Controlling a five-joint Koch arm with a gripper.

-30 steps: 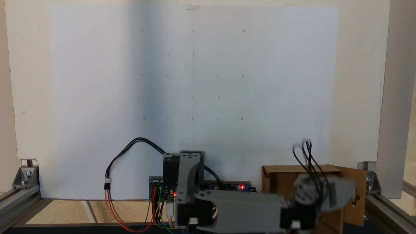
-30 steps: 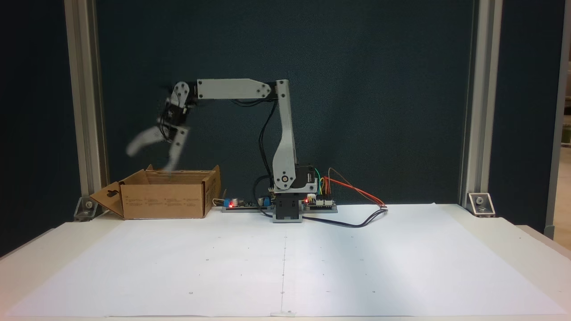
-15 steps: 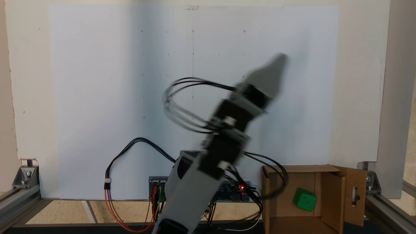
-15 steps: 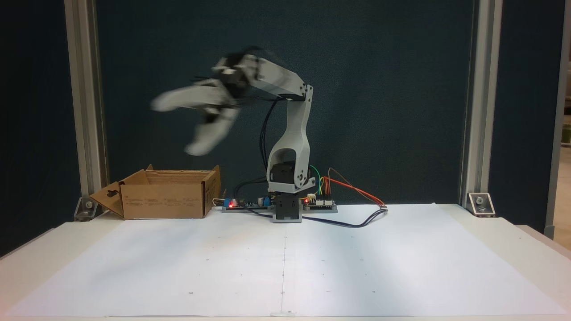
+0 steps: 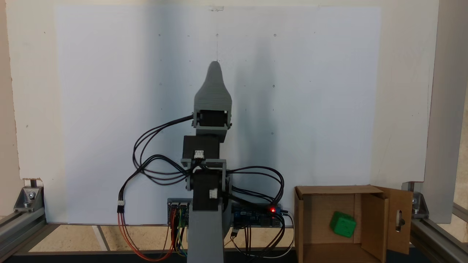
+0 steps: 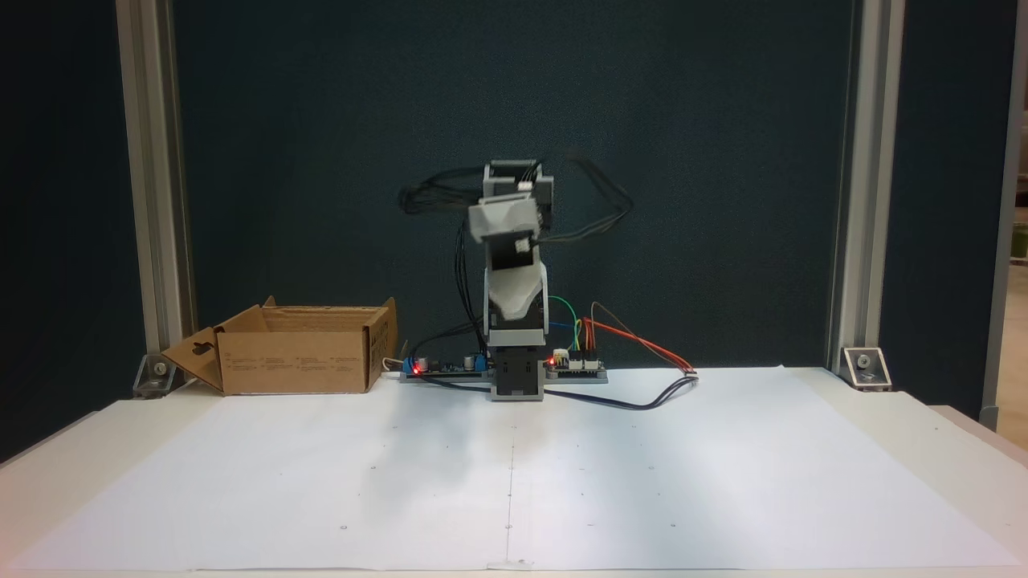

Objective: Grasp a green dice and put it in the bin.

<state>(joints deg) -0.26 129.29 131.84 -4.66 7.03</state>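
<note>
Green dice (image 5: 343, 224) inside the bin (image 5: 310, 219), lying on its floor toward the right half in a fixed view, just left of an inner cardboard flap and tilted so one corner points down. Nothing touching the dice. Bin a brown cardboard box at the lower right of that view, with an outer flap carrying a slot-shaped cutout standing open on its far right. In another fixed view, same bin (image 6: 297, 361) on the counter (image 6: 514, 482) at the left, well apart from the arm's base, cutout flap angled outward at its left end; dice hidden there by the box walls.

Arm folded up over its own base at the centre, well clear of the bin. End effector (image 5: 214, 69) pointing straight up the picture over the white sheet, one grey tapered jaw covering the other, so opening cannot be told. In the other view, end effector (image 6: 506, 301) blurred and pointed toward the camera; gap between jaws not readable there either. Nothing green visible at the tip.

Black cables looping out on both sides of the wrist. Circuit boards with red lights beside the base.
</note>
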